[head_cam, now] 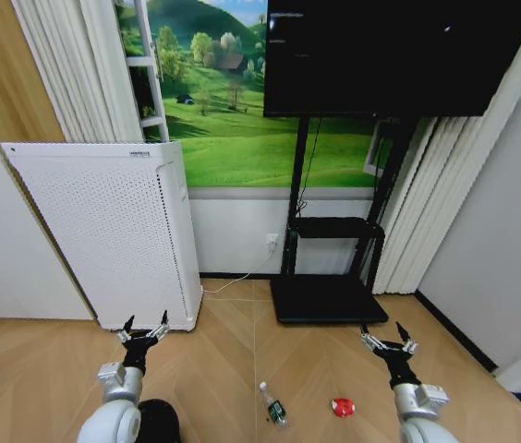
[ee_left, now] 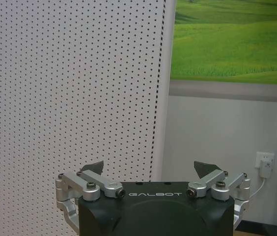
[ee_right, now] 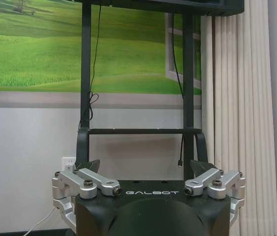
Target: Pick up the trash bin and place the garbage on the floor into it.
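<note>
On the herringbone wooden floor (head_cam: 233, 360) lies a clear small bottle with a green label (head_cam: 273, 404), and to its right a red crumpled wrapper (head_cam: 343, 407). A dark round shape, the trash bin (head_cam: 159, 420), peeks out at the bottom edge, mostly hidden by my left arm. My left gripper (head_cam: 145, 327) is held up open above the floor, in front of the white appliance; its wrist view shows its fingers (ee_left: 93, 168) spread apart with nothing between. My right gripper (head_cam: 386, 336) is also open and empty, raised to the right of the wrapper, its fingertips (ee_right: 201, 167) wide.
A tall white perforated appliance (head_cam: 113, 231) stands at the left against the wall. A black TV stand (head_cam: 328, 297) with a dark screen (head_cam: 399, 55) sits ahead, its base on the floor. White curtains (head_cam: 427, 212) hang at the right. A wall socket (ee_left: 265, 163) holds a plug.
</note>
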{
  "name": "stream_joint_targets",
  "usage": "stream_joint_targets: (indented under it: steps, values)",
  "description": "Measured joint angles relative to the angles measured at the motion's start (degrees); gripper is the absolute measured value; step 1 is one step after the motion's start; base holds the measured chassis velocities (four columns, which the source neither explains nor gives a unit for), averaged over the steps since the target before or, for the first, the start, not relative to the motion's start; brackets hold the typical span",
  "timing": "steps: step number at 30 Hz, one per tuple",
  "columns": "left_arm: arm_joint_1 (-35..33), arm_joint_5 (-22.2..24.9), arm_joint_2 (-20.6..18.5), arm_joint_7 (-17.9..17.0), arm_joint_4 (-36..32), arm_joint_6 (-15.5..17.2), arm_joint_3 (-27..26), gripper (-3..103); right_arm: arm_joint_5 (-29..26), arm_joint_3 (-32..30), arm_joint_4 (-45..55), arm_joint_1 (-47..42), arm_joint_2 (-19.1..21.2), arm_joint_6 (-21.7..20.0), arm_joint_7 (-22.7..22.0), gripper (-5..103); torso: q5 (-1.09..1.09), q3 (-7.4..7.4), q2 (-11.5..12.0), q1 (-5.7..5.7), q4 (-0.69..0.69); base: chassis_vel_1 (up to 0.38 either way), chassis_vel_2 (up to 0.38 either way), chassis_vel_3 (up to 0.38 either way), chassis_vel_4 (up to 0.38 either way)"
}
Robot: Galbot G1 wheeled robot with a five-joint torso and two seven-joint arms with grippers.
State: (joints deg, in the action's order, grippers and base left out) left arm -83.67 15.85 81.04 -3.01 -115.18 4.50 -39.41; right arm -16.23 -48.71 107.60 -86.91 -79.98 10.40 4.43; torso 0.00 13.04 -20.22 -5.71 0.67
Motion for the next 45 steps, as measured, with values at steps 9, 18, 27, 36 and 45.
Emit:
stream_joint_targets:
  steps: [9, 18, 27, 36, 45]
  values:
    - [0.02, 0.12, 0.10, -0.01, 0.03, -0.09, 0.06, 100, 0.01, 0.03, -0.01, -0.03, -0.03, 0.01, 0.04, 100, 0.00, -1.26, 1.83, 0.58, 0.00, 0.000, 0.000, 0.000, 0.000]
    - [0.06, 0.03, 0.25, -0.01, 0.08, -0.13, 0.10, 100, 0.04, -0.03, -0.07, -0.02, -0.08, 0.12, 0.09, 100, 0.00, -2.78, 4.00, 1.22, 0.00, 0.000, 0.000, 0.000, 0.000]
    - [0.18, -0.05, 0.30, 0.00, 0.21, -0.18, 0.22, 100, 0.05, -0.09, -0.06, -0.02, -0.17, 0.14, 0.11, 100, 0.00, -4.41, 6.28, 1.87, 0.00, 0.000, 0.000, 0.000, 0.000]
    - [0.22, -0.09, 0.35, 0.01, 0.37, -0.25, 0.25, 100, 0.10, -0.11, -0.06, 0.03, -0.23, 0.17, 0.18, 100, 0.00, -5.93, 8.36, 2.41, 0.00, 0.000, 0.000, 0.000, 0.000]
    - [0.30, -0.08, 0.35, 0.04, 0.52, -0.25, 0.29, 100, 0.17, -0.09, -0.10, 0.05, -0.25, 0.19, 0.22, 100, 0.00, -7.41, 10.23, 2.81, 0.00, 0.000, 0.000, 0.000, 0.000]
